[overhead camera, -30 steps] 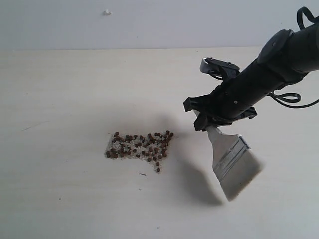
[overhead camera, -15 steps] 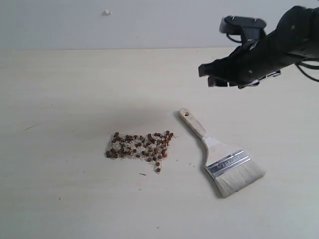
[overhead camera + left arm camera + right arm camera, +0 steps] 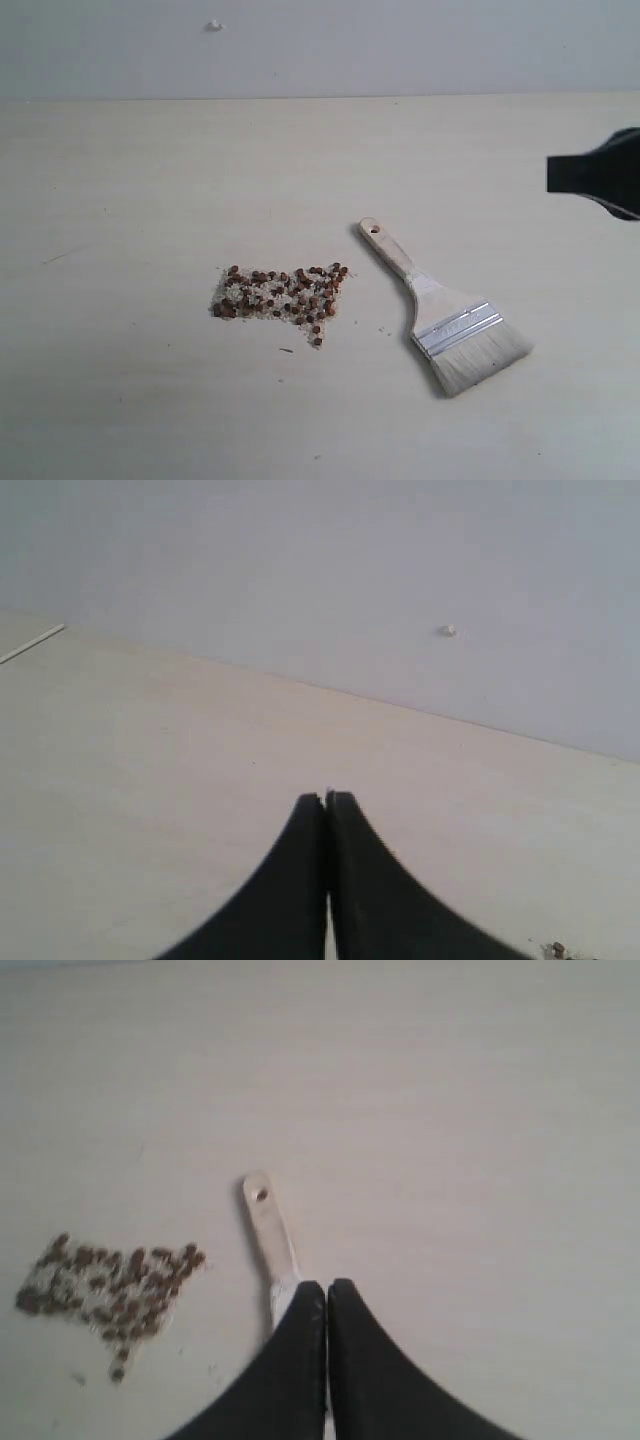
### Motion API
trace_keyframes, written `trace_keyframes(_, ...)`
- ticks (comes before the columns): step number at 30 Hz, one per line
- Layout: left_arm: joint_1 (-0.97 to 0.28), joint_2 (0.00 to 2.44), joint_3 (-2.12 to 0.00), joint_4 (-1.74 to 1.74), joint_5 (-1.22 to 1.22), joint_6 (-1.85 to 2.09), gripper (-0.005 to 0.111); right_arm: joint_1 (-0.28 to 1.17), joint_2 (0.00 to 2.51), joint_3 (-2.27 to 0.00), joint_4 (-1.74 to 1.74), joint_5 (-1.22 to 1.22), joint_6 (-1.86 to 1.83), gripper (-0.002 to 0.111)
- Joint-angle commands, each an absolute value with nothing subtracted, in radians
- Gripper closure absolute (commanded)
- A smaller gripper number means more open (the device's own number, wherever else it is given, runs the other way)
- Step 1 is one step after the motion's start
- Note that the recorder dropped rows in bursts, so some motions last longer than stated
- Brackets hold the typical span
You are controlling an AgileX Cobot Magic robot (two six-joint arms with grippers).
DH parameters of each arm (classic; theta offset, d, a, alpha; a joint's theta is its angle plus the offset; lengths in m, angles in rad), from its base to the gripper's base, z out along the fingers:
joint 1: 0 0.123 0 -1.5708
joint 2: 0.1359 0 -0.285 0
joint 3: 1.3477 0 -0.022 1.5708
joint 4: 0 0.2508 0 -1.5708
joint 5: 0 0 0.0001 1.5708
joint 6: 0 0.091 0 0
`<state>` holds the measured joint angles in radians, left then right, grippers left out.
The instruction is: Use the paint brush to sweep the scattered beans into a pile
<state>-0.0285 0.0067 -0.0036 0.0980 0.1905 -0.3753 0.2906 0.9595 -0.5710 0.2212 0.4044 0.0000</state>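
Now, your paint brush [image 3: 436, 303] lies beside the beans [image 3: 280, 293].
Left gripper [image 3: 326, 798] and right gripper [image 3: 327, 1285]: both pinched together, empty.

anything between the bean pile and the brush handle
Only bare tabletop separates the beans from the paint brush, apart from a few tiny specks. This shows in the exterior view, and the right wrist view shows the same gap.

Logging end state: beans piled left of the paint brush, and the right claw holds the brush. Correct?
No. The paint brush lies free on the table; the right claw is shut on nothing, per the exterior and right wrist views. The beans are piled left of it.
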Motion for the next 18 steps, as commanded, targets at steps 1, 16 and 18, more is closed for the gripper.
trace_keyframes(1,-0.035,0.000,0.000,0.094,0.189,-0.373,0.107,0.285,0.776,-0.563,0.191,0.578,0.000,0.108)
trace_keyframes(16,-0.035,0.000,0.000,0.094,0.189,-0.373,0.107,0.085,0.306,-0.458,0.103,0.394,0.030,0.108)
trace_keyframes(18,-0.035,0.000,0.000,0.094,0.189,-0.373,0.107,0.044,0.250,-0.392,0.103,0.343,0.028,0.108)
